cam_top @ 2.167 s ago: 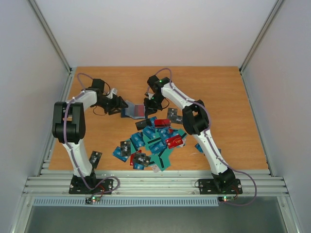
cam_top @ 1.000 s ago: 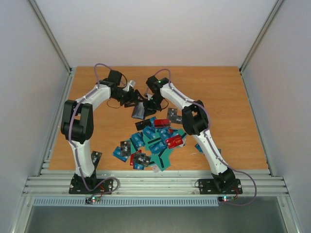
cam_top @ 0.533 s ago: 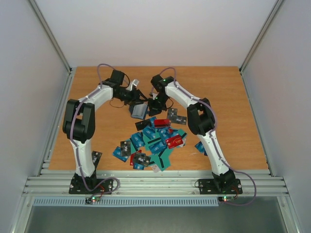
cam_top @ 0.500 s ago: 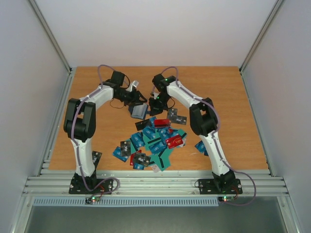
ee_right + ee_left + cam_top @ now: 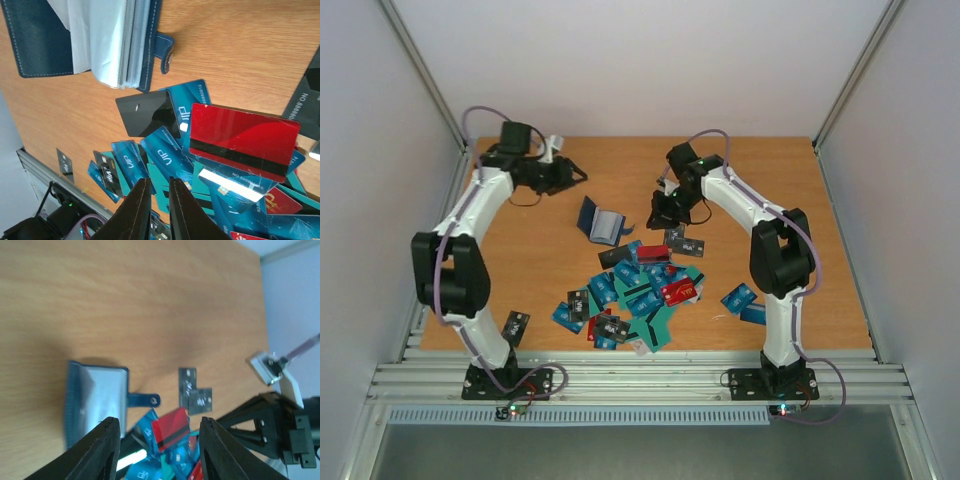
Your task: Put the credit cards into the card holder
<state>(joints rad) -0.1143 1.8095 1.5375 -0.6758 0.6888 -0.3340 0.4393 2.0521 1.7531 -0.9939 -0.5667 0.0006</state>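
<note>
The card holder [image 5: 603,223] lies open on the table, navy outside, grey-blue sleeves inside. It also shows in the left wrist view [image 5: 100,395] and the right wrist view [image 5: 100,45]. The credit cards [image 5: 640,290] lie in a heap just in front of it, with a red striped card [image 5: 240,140] and a black card [image 5: 147,112] on top. My left gripper [image 5: 575,176] is open and empty, up and to the far left of the holder [image 5: 160,450]. My right gripper [image 5: 658,218] is shut and empty, just right of the holder, above the heap [image 5: 160,210].
Two black cards [image 5: 685,242] lie right of the holder. A lone black card [image 5: 517,323] lies near the left arm's base. Two blue cards [image 5: 745,300] lie by the right arm. Grey walls close in the table on both sides.
My left gripper has let go of the card holder and pulled back to the far left. My right gripper has drawn away to the right. The holder now lies open on the table.
</note>
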